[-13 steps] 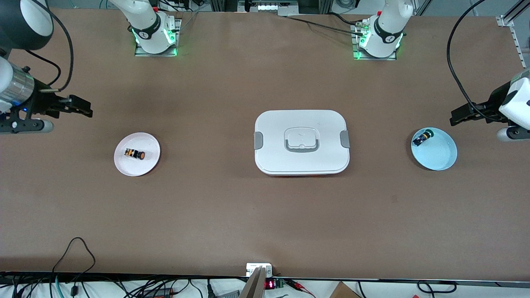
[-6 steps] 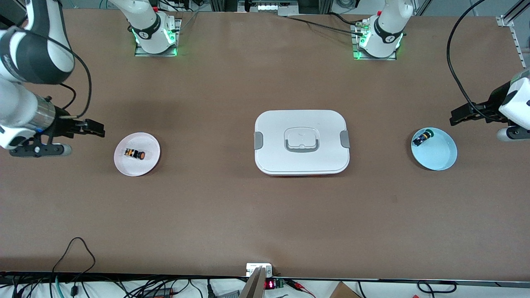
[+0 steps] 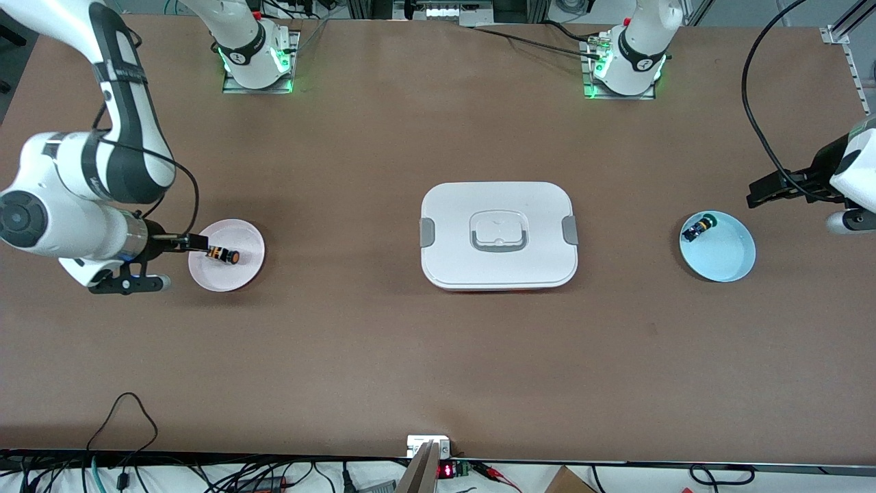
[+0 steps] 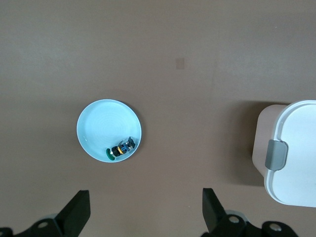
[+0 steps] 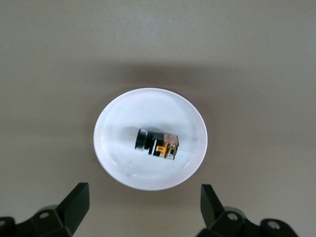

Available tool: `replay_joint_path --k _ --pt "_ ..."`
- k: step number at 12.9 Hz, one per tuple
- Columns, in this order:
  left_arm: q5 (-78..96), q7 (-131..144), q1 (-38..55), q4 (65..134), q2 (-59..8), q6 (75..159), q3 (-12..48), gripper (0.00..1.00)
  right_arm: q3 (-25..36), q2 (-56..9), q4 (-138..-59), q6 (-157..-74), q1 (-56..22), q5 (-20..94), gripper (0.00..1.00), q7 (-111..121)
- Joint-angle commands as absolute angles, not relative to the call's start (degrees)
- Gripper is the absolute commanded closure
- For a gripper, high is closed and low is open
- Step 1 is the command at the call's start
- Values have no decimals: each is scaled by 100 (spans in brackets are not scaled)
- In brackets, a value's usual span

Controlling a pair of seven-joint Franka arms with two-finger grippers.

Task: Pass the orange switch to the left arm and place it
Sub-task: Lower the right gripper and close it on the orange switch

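Observation:
The orange switch (image 3: 223, 255) lies on its side on a small white plate (image 3: 241, 274) toward the right arm's end of the table. My right gripper (image 3: 196, 241) is open and empty over the plate's edge, beside the switch. In the right wrist view the switch (image 5: 158, 144) lies in the plate (image 5: 118, 163), past the spread tips of the right gripper (image 5: 143, 208). The white box (image 3: 498, 235) stands at the table's middle. My left gripper (image 3: 756, 192) is open and empty in the air, just off the edge of a light blue plate (image 3: 727, 259).
The light blue plate holds the green-capped switch (image 3: 699, 227), toward the left arm's end. The left wrist view shows that plate (image 4: 98, 123), its switch (image 4: 121, 148), a corner of the box (image 4: 291, 153) and the open left gripper (image 4: 145, 210). Cables lie along the near table edge.
The right arm has swung in from the table's end and lowered, bringing its gripper to the white plate's edge beside the orange switch. The left arm has hardly moved.

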State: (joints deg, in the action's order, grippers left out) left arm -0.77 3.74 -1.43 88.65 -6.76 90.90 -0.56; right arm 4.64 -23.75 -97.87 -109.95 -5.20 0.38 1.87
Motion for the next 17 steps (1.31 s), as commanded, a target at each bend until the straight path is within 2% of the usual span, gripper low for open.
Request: replay_joint_path --k 1,3,6,7,12,17 --pt "44 360 -211 8815 -650 9000 -17 0 457 -2408 -10185 -11564 -510 105 0 106" --pt "44 360 -211 8807 -659 8965 -18 0 457 -2461 -10388 -11899 -519 97 0 114" --pt "44 360 -211 8807 -659 8947 -35 0 457 -2470 -10406 -11900 -536 114 0 106" --pt "44 360 -211 8807 -659 8947 -35 0 457 -2478 -10624 -11996 -510 140 0 105" --pt "44 360 -220 8807 -668 8947 -35 0 475 -2698 -11320 -13033 -457 132 0 114" --pt "44 352 -220 8807 -668 8947 -35 0 475 -2733 -11364 -13061 -448 132 0 -552"
